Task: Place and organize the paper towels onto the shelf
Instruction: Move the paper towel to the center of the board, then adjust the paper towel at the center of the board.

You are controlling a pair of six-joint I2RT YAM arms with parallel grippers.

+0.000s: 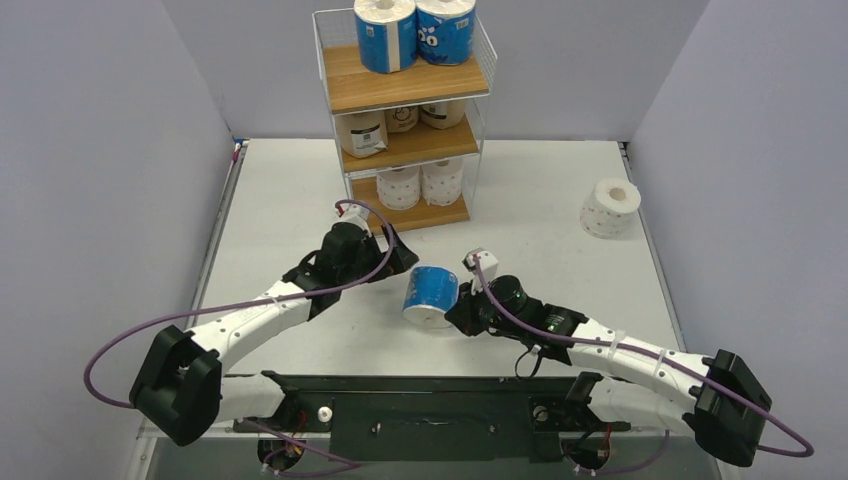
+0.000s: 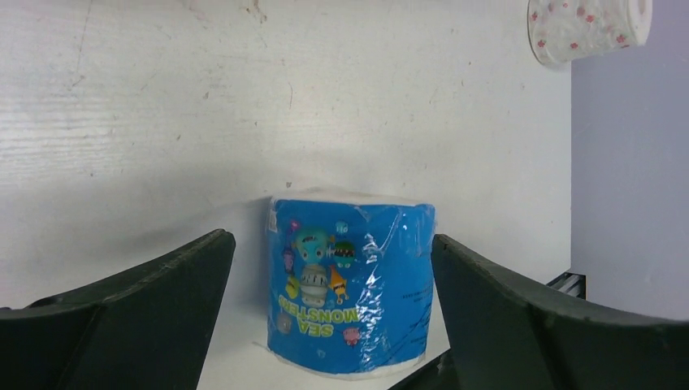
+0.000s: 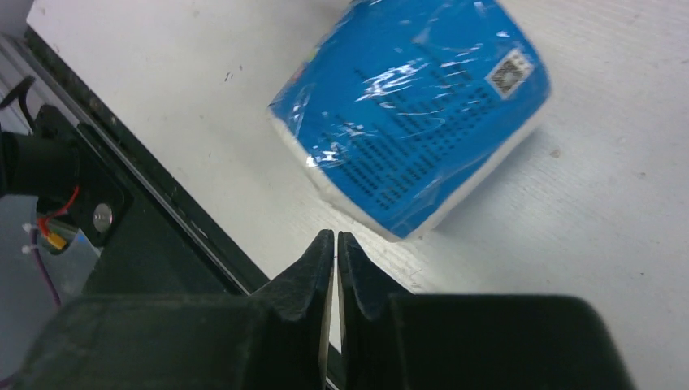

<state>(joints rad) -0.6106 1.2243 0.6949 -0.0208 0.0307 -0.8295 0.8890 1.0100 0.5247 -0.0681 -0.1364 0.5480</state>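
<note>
The left arm (image 1: 250, 320) stretches low from its base toward two o'clock, elbow bent, wrist level. The left gripper (image 2: 329, 237) is spread wide, its two dark fingers (image 2: 154, 292) far apart at either side of the wrist view. The right arm (image 1: 620, 345) reaches toward ten o'clock, also low. The right gripper (image 3: 335, 237) is closed, tips almost meeting, with only a thin slit between them. The left gripper lies at ten o'clock of the right one.

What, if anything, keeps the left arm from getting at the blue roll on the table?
Probably nothing, so yes: the left pincer is open and the blue roll sits just ahead, framed between its fingers. The right pincer, shut, is at the roll's far side, not in between.
</note>
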